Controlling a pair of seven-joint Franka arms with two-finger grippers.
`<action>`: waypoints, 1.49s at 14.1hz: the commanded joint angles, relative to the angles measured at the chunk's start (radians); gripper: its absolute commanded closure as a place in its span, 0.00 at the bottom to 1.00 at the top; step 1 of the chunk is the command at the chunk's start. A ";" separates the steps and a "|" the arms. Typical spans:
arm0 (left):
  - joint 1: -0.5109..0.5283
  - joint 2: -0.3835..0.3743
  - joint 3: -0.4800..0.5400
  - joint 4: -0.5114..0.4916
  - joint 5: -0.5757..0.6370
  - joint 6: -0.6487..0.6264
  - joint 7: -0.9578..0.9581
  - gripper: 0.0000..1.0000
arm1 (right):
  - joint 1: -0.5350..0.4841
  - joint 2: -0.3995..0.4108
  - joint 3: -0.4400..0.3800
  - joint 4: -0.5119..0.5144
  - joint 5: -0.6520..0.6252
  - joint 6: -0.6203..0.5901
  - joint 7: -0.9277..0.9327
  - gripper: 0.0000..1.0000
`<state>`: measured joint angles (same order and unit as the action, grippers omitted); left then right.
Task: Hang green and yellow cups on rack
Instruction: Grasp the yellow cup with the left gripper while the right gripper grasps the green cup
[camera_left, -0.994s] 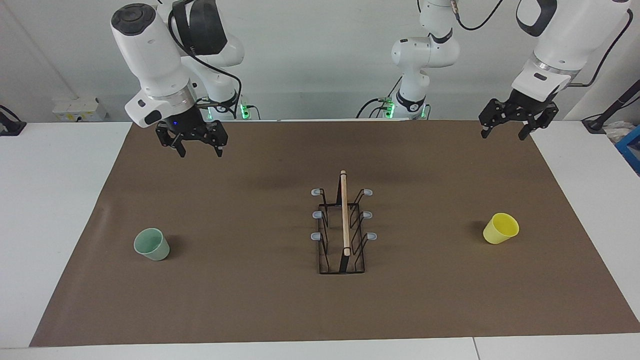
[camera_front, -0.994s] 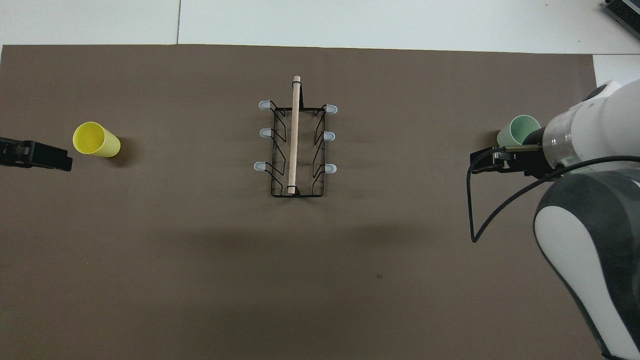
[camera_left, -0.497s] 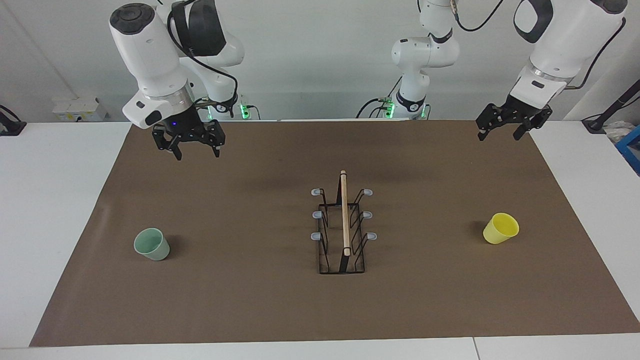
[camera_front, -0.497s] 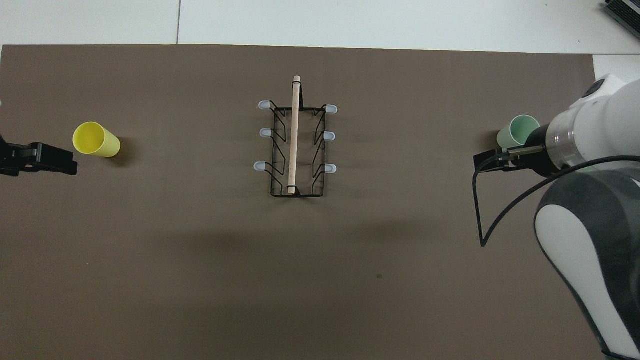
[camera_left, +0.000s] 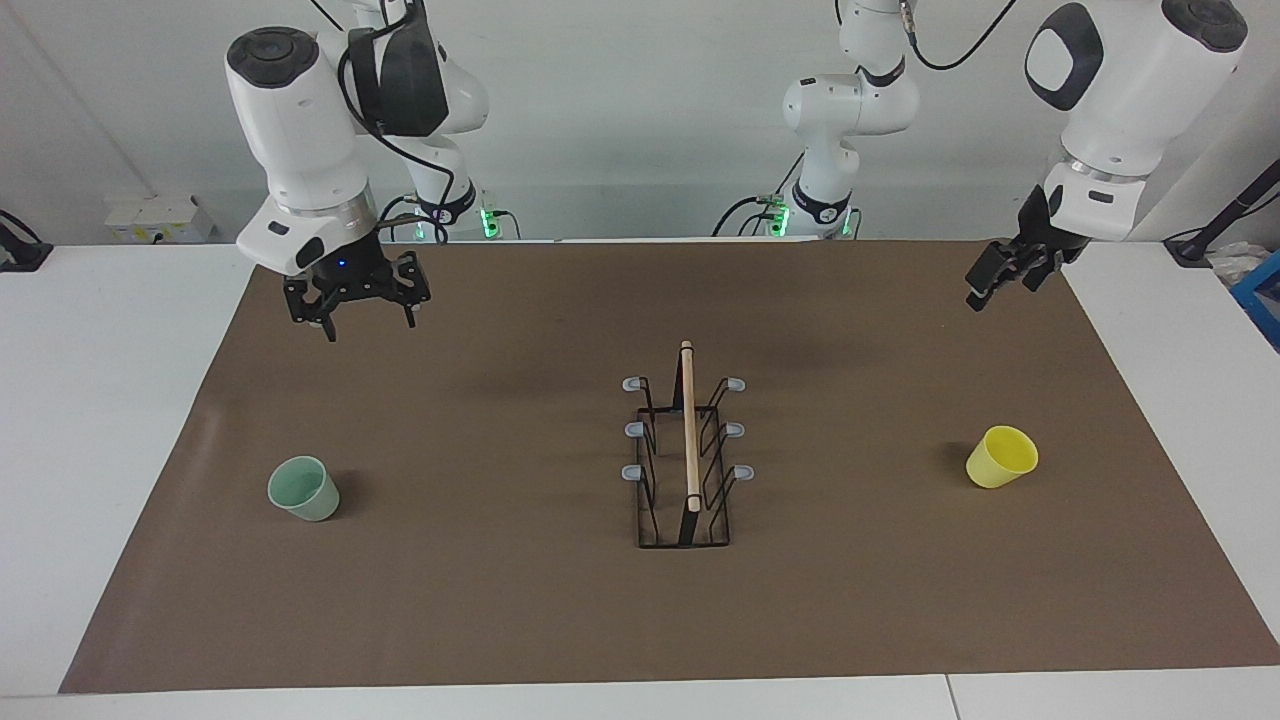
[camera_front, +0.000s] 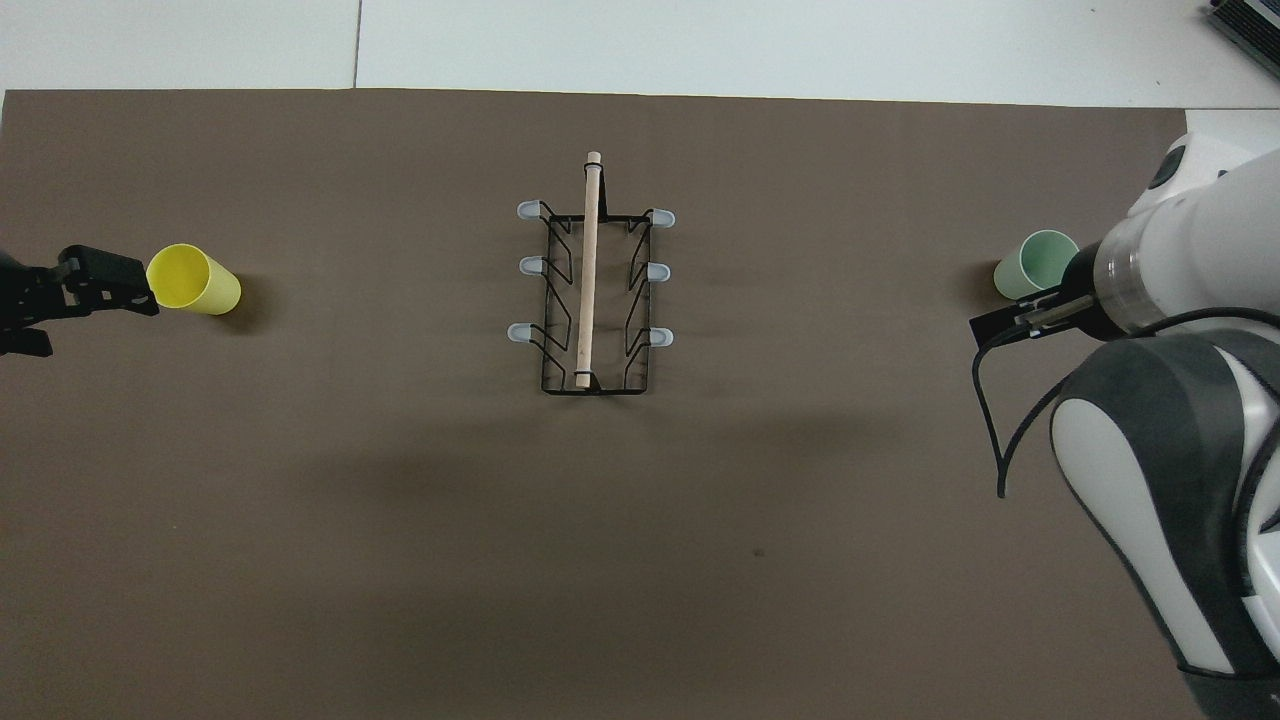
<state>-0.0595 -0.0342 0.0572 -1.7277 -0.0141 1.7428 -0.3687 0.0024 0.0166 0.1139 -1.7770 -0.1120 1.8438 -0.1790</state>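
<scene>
rack (camera_left: 685, 450) mid-mat, one cup (camera_left: 303, 488) toward each arm's end

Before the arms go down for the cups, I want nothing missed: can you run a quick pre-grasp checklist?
1. Green cup stands upright on the mat, mouth up: ok.
2. Yellow cup upright: ok.
3. Rack prongs free of cups: ok.
4. Right gripper raised, fingers apart, empty: ok.
5. Left gripper finger opening: fully open, ok.
</scene>
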 joint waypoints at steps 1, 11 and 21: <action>0.006 0.034 0.004 -0.004 -0.036 0.032 -0.075 0.00 | -0.019 0.035 0.006 -0.021 -0.037 0.031 -0.072 0.00; 0.004 0.330 0.233 0.152 -0.441 0.066 -0.422 0.00 | -0.002 0.164 0.010 -0.003 -0.372 0.008 -0.313 0.00; 0.121 0.537 0.360 0.130 -0.894 0.240 -0.621 0.00 | 0.097 0.180 0.023 -0.058 -0.777 -0.014 -0.786 0.00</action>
<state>0.0525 0.4849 0.4136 -1.5777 -0.8362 1.9238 -0.9429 0.0877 0.1932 0.1318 -1.8063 -0.7978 1.8185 -0.8609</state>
